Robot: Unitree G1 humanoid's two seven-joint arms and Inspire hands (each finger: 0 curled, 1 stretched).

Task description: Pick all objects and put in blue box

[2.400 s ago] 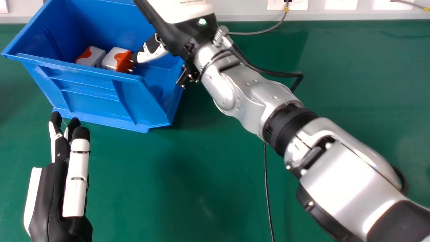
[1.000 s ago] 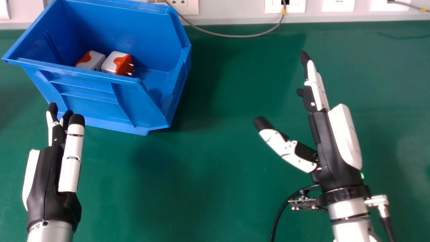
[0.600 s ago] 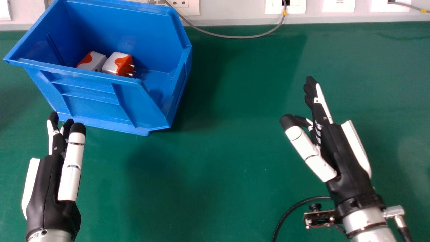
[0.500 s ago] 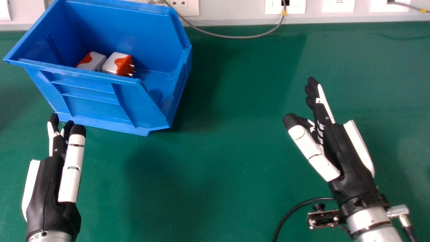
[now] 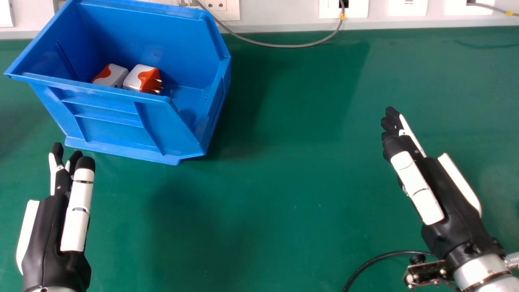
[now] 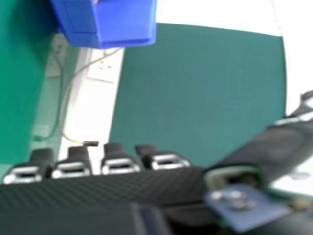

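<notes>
In the head view my left hand point(image 5: 54, 227) is at the lower left, just in front of the blue box point(image 5: 109, 121), open and holding nothing. My right hand point(image 5: 454, 202) is over the table at the right, well away from the box, with straight fingers and nothing in its grasp. Inside the box two white and orange plug adapters lie side by side: one adapter point(image 5: 115, 75) at the left, the other adapter point(image 5: 136, 78) with its metal pins facing right. In the right hand view my right hand point(image 6: 117, 166) shows its fingertips, and the blue box point(image 6: 124, 22) is farther off.
A green table point(image 5: 259, 194) spreads between and around the hands. Along the wall behind it are white sockets point(image 5: 221, 8) and a grey cable point(image 5: 284, 45) that droops onto the table's back edge. A black cable point(image 5: 373, 259) runs beside the right wrist.
My right hand has come out from above the box and moved to the right and back toward the robot, its thumb now alongside the fingers. The adapters keep their places; my left hand has shifted slightly.
</notes>
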